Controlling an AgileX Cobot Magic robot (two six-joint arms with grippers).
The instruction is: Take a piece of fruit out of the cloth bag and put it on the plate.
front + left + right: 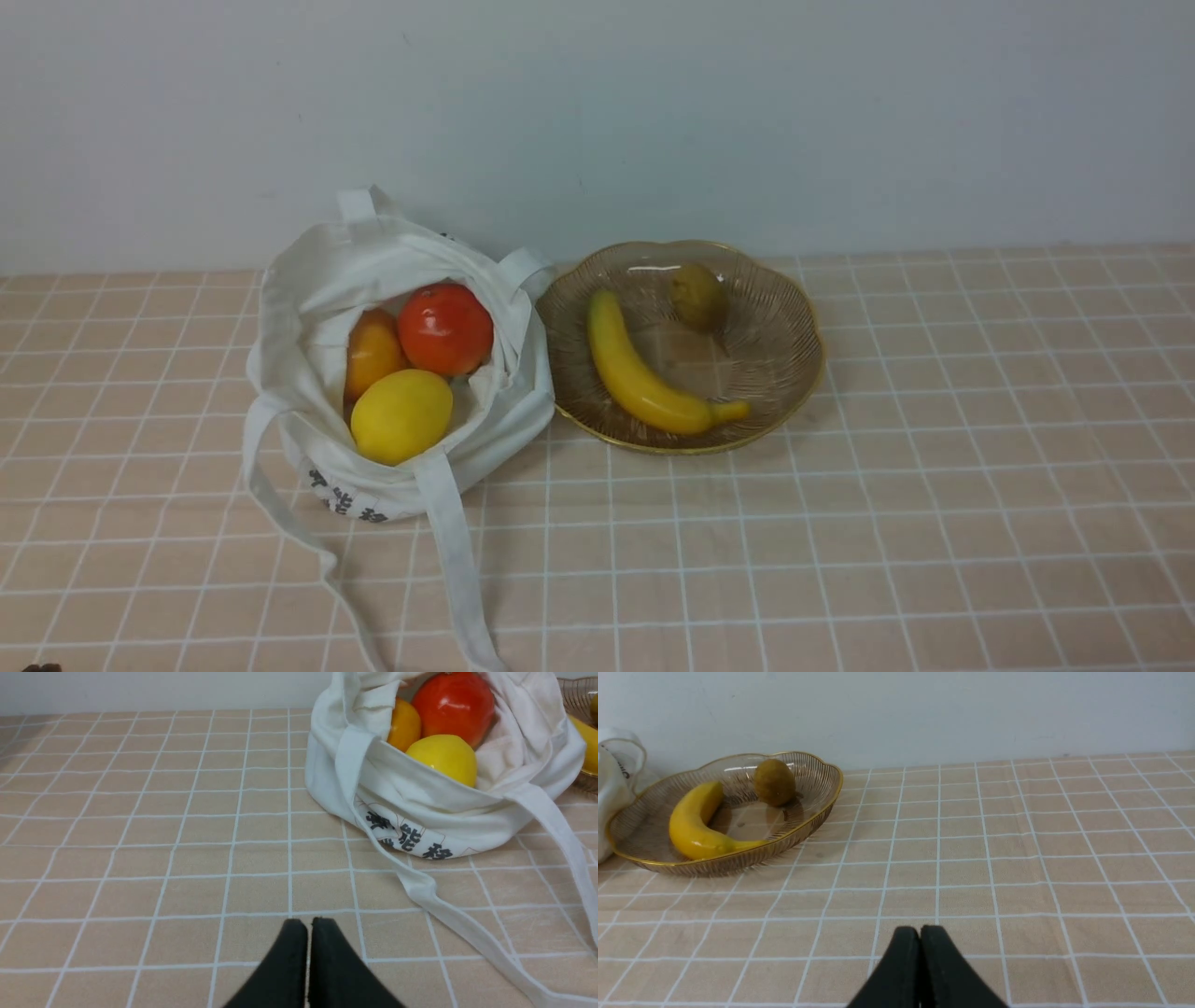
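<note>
The olive-brown kiwi (698, 296) lies in the amber glass plate (784, 308) beside a yellow banana (639, 373); both also show in the right wrist view, kiwi (774, 783) and plate (817, 788). The white cloth bag (308, 299) stands open left of the plate and holds a yellow lemon (401, 416), a red fruit (445, 329) and an orange fruit (372, 351). The bag (420, 812) also shows in the left wrist view. My left gripper (308, 921) is shut and empty, low over the table near the bag. My right gripper (920, 929) is shut and empty, well short of the plate.
The table wears a peach cloth with a white grid (934, 523). The bag's long straps (457, 560) trail forward over it towards the front edge. A pale wall (653, 112) stands right behind the bag and the plate.
</note>
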